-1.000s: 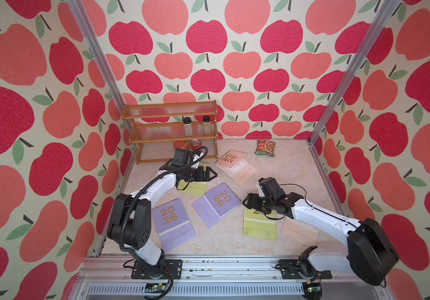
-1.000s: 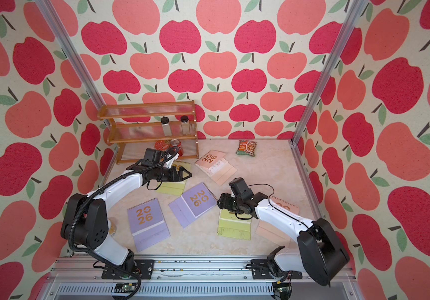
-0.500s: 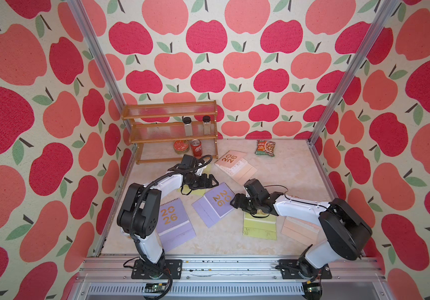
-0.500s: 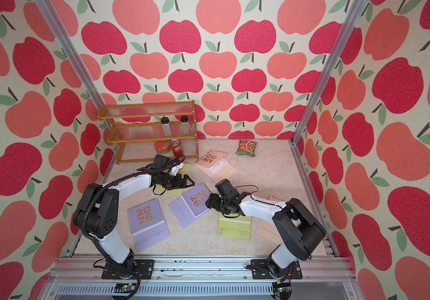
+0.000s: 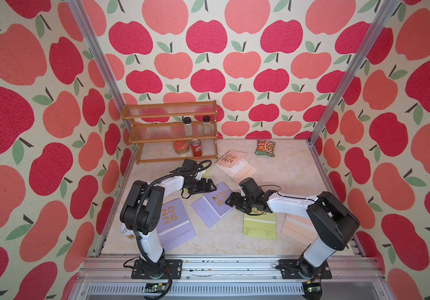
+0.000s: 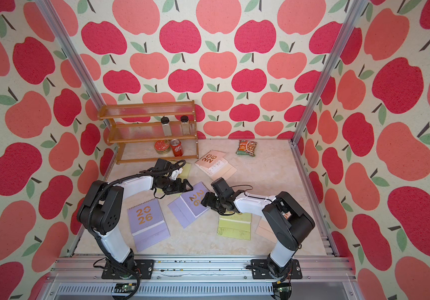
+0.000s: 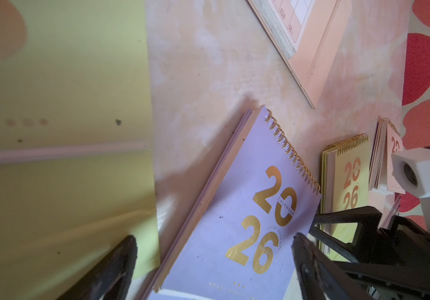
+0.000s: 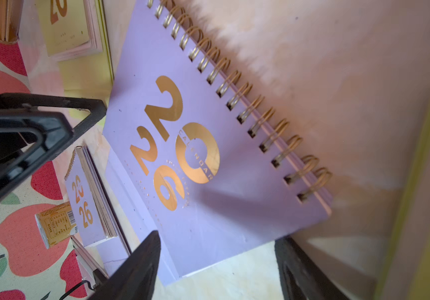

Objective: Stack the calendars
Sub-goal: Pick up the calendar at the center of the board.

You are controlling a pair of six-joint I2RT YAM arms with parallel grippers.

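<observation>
While both arms lean in at mid-frame, the left gripper hovers over the upper edge of the centre lilac calendar, fingers spread wide. The right gripper sits at that calendar's right corner, fingers apart too, gripping nothing. A second lilac lies lower left. One yellow-green and one peach lie lower right. Another peach sits by the shelf, and another yellow-green lies under the left arm.

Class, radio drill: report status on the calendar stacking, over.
Left gripper, right gripper: open, empty. Both at middle lilac calendar, lying flat. No stack yet. Grippers crowd each other.
</observation>
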